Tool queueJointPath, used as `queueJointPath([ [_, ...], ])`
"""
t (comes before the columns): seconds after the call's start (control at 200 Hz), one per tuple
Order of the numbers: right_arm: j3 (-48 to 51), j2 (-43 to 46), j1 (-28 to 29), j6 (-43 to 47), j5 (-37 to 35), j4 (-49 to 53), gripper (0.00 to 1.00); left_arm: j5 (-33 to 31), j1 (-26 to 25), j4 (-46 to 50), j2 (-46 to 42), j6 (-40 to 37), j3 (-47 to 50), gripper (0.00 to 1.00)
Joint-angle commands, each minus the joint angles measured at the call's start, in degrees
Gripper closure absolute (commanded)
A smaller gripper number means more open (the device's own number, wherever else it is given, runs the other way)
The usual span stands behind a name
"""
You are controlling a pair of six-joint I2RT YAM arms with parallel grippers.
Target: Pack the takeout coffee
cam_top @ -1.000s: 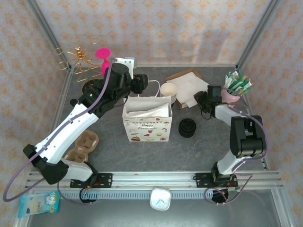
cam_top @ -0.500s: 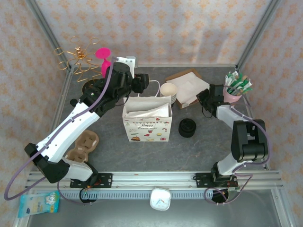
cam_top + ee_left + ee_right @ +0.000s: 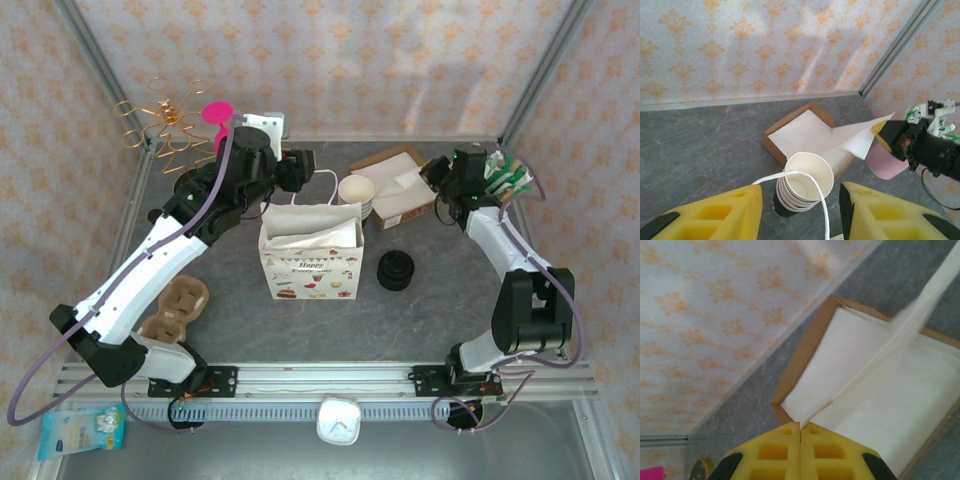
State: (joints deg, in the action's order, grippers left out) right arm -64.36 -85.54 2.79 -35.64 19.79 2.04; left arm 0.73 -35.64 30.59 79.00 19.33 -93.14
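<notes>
Napkin [image 3: 855, 141] corner now lifted, right fingers [image 3: 775, 450] raised

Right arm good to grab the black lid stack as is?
Probably not yet: right pincer is shut on a napkin hanging over the box. The way to the lid stack looks open otherwise.

Bright, even light falls from overhead, leaving only faint, soft shadows on the grey surface [image 3: 330, 320]. Pale patches of light mottle the wallpapered wall [image 3: 765, 45] behind the brown tray [image 3: 771, 141]. In the right wrist view, a white paper sheet [image 3: 935, 285] rising above that tray is smeared by blur.
</notes>
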Motion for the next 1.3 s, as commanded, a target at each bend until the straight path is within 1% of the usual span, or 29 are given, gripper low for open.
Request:
queueJointPath([
  [0.0, -5.6, 2.2, -0.4, 4.1, 1.9, 6.2, 1.0, -2.2, -0.3, 1.3, -0.2, -1.8, -2.1, 0.53],
  [0.22, -16.0, 4.9, -0.4, 8.5, 4.1, 17.2, 1.0, -3.5, 0.2, 3.0, -0.9, -2.5, -3.4, 0.52],
  [0.28, -18.5, 6.1, -0.3, 9.1, 5.0, 19.8, 1.0, -2.2, 0.2, 3.6, -0.9, -2.1, -4.2, 0.52],
  [0.32, -19.9, 7.1, -0.3, 9.1, 5.7, 21.0, 1.0, -1.3, 0.2, 3.4, -1.3, -2.0, -4.3, 0.5],
  [0.415, -23.3, 9.2, -0.1, 8.1, 8.9, 23.1, 1.0, 2.8, -0.1, -0.9, -4.1, -5.2, -1.1, 0.47],
  [0.51, -27.4, 10.7, 1.3, 7.9, 10.9, 25.8, 1.0, 6.0, -1.1, -7.6, -8.2, -8.5, 3.9, 0.4],
  [0.611, -31.7, 11.6, 2.8, 7.1, 13.7, 27.7, 1.0, 6.5, -2.5, -10.3, -10.0, -12.3, 5.9, 0.37],
  [0.721, -37.5, 11.6, 5.4, 6.5, 13.4, 31.0, 1.0, 4.7, -5.5, -10.7, -9.7, -17.6, 6.2, 0.34],
  [0.816, -40.3, 11.8, 6.9, 5.0, 14.9, 32.8, 1.0, 1.2, -8.1, -12.8, -9.3, -22.5, 7.6, 0.32],
  [0.921, -41.8, 12.5, 8.3, 3.5, 16.4, 32.9, 1.0, -2.3, -9.3, -19.1, -9.6, -27.8, 11.2, 0.29],
  [1.021, -43.2, 12.7, 9.5, 2.6, 18.1, 33.6, 1.0, -1.1, -9.3, -23.7, -8.3, -31.0, 11.9, 0.25],
  [1.171, -44.5, 12.9, 10.0, 1.6, 19.6, 34.4, 1.0, -0.5, -9.3, -24.7, -3.8, -33.9, 7.6, 0.21],
  [1.231, -43.9, 13.4, 10.1, 0.4, 21.3, 33.3, 1.0, 1.8, -9.4, -23.3, -1.8, -34.6, 5.6, 0.2],
  [1.291, -43.8, 13.6, 10.5, -0.1, 21.4, 33.1, 1.0, 3.6, -9.3, -23.2, -0.6, -35.3, 5.1, 0.2],
])
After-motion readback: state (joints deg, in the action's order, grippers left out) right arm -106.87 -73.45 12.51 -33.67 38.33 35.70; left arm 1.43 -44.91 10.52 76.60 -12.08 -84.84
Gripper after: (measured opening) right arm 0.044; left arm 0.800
